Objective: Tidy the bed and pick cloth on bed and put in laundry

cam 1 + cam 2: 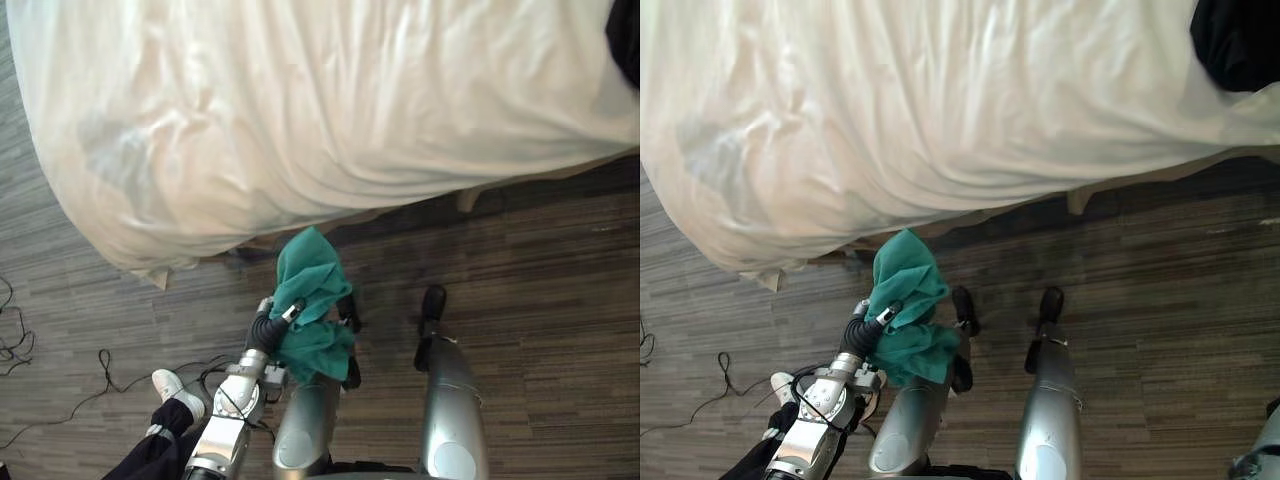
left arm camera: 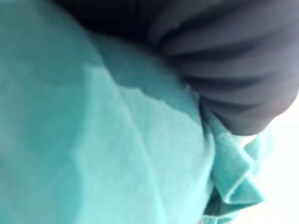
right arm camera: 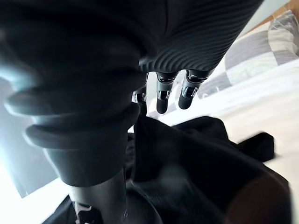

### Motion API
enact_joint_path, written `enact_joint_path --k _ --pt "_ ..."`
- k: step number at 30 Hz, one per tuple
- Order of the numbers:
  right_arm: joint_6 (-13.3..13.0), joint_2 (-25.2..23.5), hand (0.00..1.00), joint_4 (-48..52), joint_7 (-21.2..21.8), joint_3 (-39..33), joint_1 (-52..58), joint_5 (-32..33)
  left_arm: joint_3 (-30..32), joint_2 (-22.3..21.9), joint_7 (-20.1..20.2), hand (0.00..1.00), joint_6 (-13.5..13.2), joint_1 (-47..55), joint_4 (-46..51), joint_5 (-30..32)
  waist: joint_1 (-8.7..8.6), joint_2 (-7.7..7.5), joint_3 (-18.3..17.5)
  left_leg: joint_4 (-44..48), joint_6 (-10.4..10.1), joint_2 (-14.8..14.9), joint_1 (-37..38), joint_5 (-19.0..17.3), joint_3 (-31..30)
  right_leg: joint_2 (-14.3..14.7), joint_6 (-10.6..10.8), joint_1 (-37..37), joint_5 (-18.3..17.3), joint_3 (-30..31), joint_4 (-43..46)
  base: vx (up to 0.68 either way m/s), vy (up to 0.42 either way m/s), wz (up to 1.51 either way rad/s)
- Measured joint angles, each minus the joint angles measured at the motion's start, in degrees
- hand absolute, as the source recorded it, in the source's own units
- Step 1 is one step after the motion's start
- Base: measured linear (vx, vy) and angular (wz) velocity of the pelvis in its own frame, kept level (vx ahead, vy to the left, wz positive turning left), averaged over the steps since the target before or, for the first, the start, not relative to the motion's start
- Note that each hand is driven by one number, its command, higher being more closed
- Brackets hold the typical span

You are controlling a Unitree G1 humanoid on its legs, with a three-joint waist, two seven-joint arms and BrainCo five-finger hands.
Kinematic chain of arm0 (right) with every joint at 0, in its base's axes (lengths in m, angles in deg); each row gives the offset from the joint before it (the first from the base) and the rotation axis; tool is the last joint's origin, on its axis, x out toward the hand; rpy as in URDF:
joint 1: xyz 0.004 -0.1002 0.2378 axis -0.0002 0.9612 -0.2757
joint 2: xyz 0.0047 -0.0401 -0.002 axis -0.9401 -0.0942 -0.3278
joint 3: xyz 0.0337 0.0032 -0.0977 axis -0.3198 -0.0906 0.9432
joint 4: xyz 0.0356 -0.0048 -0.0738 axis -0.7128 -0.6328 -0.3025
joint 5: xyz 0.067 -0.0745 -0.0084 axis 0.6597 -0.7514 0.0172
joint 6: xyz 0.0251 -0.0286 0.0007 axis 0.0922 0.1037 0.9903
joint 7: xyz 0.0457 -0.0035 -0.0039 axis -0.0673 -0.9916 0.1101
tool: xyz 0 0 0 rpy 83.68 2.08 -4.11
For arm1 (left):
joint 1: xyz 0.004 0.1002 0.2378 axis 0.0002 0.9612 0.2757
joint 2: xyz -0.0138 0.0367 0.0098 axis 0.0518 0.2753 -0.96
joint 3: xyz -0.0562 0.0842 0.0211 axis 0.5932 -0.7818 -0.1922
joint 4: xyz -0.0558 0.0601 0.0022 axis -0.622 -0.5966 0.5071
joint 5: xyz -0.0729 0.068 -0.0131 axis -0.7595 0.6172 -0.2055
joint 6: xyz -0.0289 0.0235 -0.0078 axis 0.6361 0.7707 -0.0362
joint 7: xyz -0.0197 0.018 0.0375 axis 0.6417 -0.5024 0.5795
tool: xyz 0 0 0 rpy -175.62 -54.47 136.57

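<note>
Now green cloth (image 1: 312,290) in left hand (image 1: 270,326).

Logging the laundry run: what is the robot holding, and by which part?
The left hand grips the green cloth at its bunched middle; the right hand, above the black cloth, holds nothing.

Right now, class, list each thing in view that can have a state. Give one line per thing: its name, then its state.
Bed: white sheet wrinkled, drooping over the edge.
Green cloth: bunched, held up over the floor beside the bed.
Left hand: shut on the green cloth.
Black cloth: crumpled on the bed, not picked up.
Right hand: open, fingers relaxed above the black cloth.
</note>
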Motion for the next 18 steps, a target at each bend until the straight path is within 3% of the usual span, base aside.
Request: enact_joint_path --k 3,4,6,13,18 --pt "0.0 0.3 0.0 -0.2 1.0 0.7 -0.3 1.1 -0.5 0.2 0.0 1.0 -0.1 0.2 2.0 -1.4 0.73 0.0 0.0 -0.4 -0.4 -0.9 -3.1 -0.6 3.7 -2.3 0.0 -6.1 -1.4 1.3 5.1 -0.13 -0.029 0.12" --pt "-0.3 0.3 1.0 -0.2 0.8 1.4 -1.0 2.3 -0.4 0.1 0.0 1.0 -0.1 0.2 3.0 -2.0 0.54 0.02 0.0 -0.4 -0.5 -0.5 -4.1 -0.6 7.9 -3.3 -0.1 -8.1 -1.7 1.7 6.7 -0.13 -0.039 0.2" --pt "-0.4 1.6 1.0 -0.2 0.9 4.5 -4.3 3.1 -0.4 -0.1 0.0 1.0 -0.2 0.2 4.5 -2.7 0.48 0.02 0.0 -0.4 -1.0 -0.7 -5.4 0.5 12.4 -4.8 0.1 -11.0 -2.5 2.6 9.4 -0.09 -0.025 0.22" --pt "-0.5 4.5 1.0 -0.2 3.5 15.9 -10.0 6.6 0.8 -2.6 2.1 1.0 -0.3 0.2 7.4 -6.4 0.16 0.01 0.0 -0.4 -0.3 -1.8 -6.4 0.7 14.7 -7.0 0.2 -13.6 -3.4 3.0 12.4 -0.05 -0.016 0.12" --pt "-0.5 3.9 1.0 -0.2 3.7 16.3 -8.1 8.9 -0.6 -5.9 2.6 1.0 -0.3 0.3 7.6 -6.5 0.19 -0.06 -0.2 0.0 0.7 -1.6 -5.6 1.8 15.7 -7.4 0.2 -12.5 -3.4 2.3 13.1 -0.02 -0.013 0.06"
